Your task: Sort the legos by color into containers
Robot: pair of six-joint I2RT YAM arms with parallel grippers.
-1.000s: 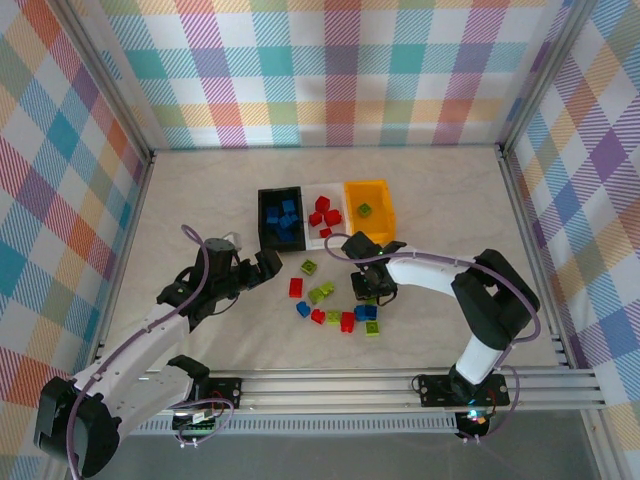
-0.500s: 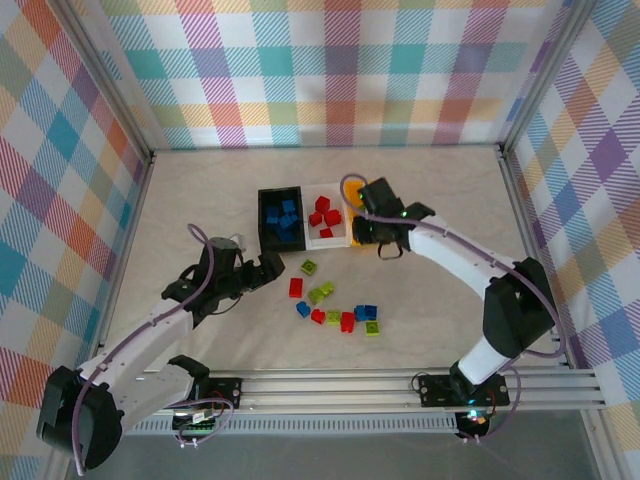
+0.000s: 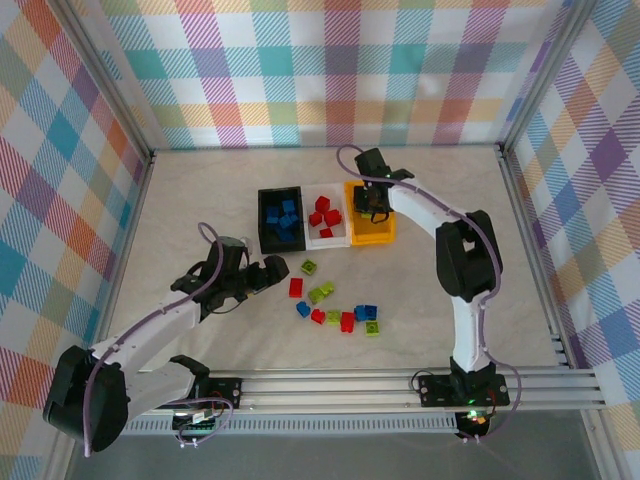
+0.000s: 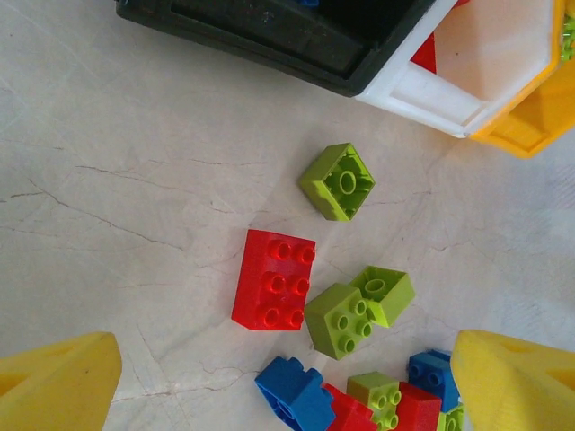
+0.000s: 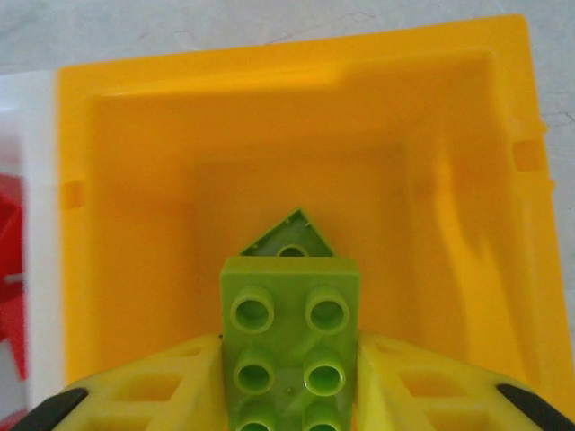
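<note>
Loose red, blue and lime legos [image 3: 338, 312] lie in front of the containers, which are a black bin [image 3: 264, 228] with blue bricks, a white bin [image 3: 310, 233] with red ones, and an orange-yellow bin [image 3: 385, 228]. My right gripper [image 5: 289, 377] hangs over the orange-yellow bin [image 5: 135, 180], shut on a lime green lego [image 5: 289, 346] pinched between its fingers [image 5: 162, 386]. Another lime lego [image 5: 289, 235] lies on that bin's floor. My left gripper [image 4: 280, 346] stands open above the loose pile. Below it are a red brick [image 4: 274, 280], a lime pair [image 4: 355, 314] and a blue brick [image 4: 292, 393].
An upturned lime brick [image 4: 339, 182] lies alone between the pile and the black bin [image 4: 269, 36]. The white bin [image 4: 422, 90] joins the orange-yellow one [image 4: 530, 117]. Checked walls fence the table on three sides; bare tabletop lies left and right of the bricks.
My right arm has carried the lime lego from the loose pile back to above the orange-yellow bin. My left gripper has edged right toward the pile, staying open.
</note>
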